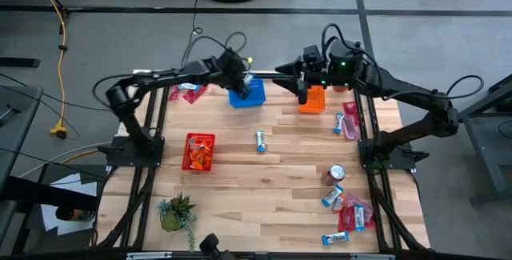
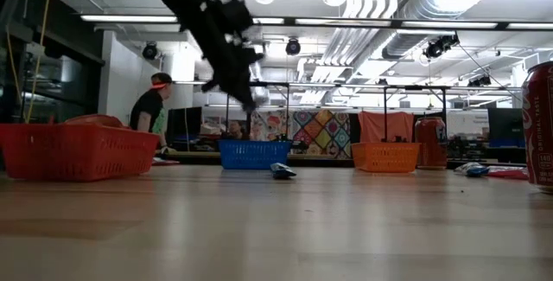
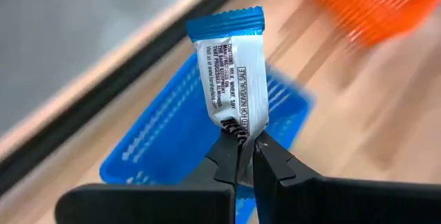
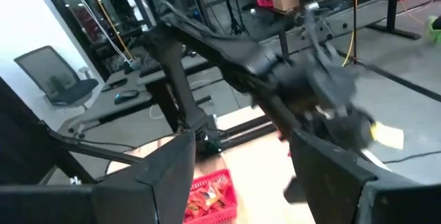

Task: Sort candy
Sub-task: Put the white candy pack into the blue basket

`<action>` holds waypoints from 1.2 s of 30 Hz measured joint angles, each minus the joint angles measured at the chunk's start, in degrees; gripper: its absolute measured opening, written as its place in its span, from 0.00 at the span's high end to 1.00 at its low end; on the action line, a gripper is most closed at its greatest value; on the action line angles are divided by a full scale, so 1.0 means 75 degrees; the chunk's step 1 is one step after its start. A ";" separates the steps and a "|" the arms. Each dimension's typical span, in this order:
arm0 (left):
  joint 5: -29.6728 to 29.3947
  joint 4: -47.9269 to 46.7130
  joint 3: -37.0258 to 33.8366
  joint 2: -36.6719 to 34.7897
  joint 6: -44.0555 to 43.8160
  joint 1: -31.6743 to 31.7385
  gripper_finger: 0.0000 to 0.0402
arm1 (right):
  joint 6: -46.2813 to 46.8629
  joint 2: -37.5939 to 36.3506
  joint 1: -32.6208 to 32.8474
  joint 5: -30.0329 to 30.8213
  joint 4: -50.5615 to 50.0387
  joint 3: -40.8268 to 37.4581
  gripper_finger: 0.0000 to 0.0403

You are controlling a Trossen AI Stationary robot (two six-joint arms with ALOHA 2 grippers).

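Note:
My left gripper [image 3: 247, 141] hangs over the blue mesh basket [image 3: 172, 141] at the table's far edge [image 1: 246, 94] and is shut on a blue-and-white wrapped candy bar [image 3: 231, 72]. In the low view it [image 2: 247, 99] sits above that basket [image 2: 253, 153]. My right gripper [image 4: 241, 155] is open and holds nothing; it hovers at the orange basket [image 1: 313, 100]. One blue-and-white candy [image 1: 261, 140] lies flat mid-table. More candies lie along the right side [image 1: 346, 122] and at the near right corner [image 1: 346, 208]. The red basket [image 1: 198, 152] holds candies. My left gripper pinches the candy bar between its two fingers by the wrapper's one end [image 3: 238, 124], at the fingertips. The bar is lifted clear and sticks out past the fingertips, its blue crimped far end [image 3: 226, 23] free above the blue basket.
A red soda can [image 1: 337, 173] stands near the right edge and looms close in the low view [image 2: 540, 125]. A small potted plant [image 1: 177, 212] sits at the near left corner. More candies lie at the far left [image 1: 189, 91]. A person [image 2: 154, 112] stands beyond the table.

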 joint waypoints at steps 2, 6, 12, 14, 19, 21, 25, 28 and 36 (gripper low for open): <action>-0.0213 0.0019 0.0000 0.0461 0.0051 0.0000 1.00 | -0.0002 -0.0051 0.0000 -0.0003 -0.0075 0.0000 0.42; -0.0264 0.0358 0.0000 0.1168 0.0094 -0.0006 1.00 | -0.0003 -0.0058 0.0000 -0.0008 -0.0257 0.0000 0.42; -0.0191 0.0489 0.0000 0.1648 -0.0040 -0.0080 0.98 | 0.0018 -0.0058 0.0000 -0.0020 -0.0472 0.0000 0.42; -0.0199 0.0472 0.0003 0.1693 -0.0038 -0.0082 0.95 | 0.0022 -0.0058 0.0000 -0.0020 -0.0470 0.0000 0.42; -0.0247 0.0603 0.0003 0.1684 -0.0045 -0.0082 0.88 | 0.0017 -0.0058 0.0003 -0.0020 -0.0484 0.0000 0.42; -0.0247 0.0603 0.0003 0.1684 -0.0055 -0.0082 0.84 | 0.0000 -0.0058 0.0003 -0.0020 -0.0488 0.0000 0.42; -0.0250 0.0580 0.0003 0.1658 -0.0234 -0.0081 0.72 | -0.0003 -0.0058 0.0003 -0.0020 -0.0631 0.0000 0.42; -0.0259 0.0591 0.0004 0.1493 -0.0330 -0.0070 0.62 | -0.0003 -0.0058 0.0003 -0.0017 -0.0804 0.0000 0.42; -0.0267 0.0308 0.0006 0.0315 -0.0384 0.0328 0.41 | -0.0212 -0.0055 0.0003 -0.0008 -0.0910 0.0000 0.42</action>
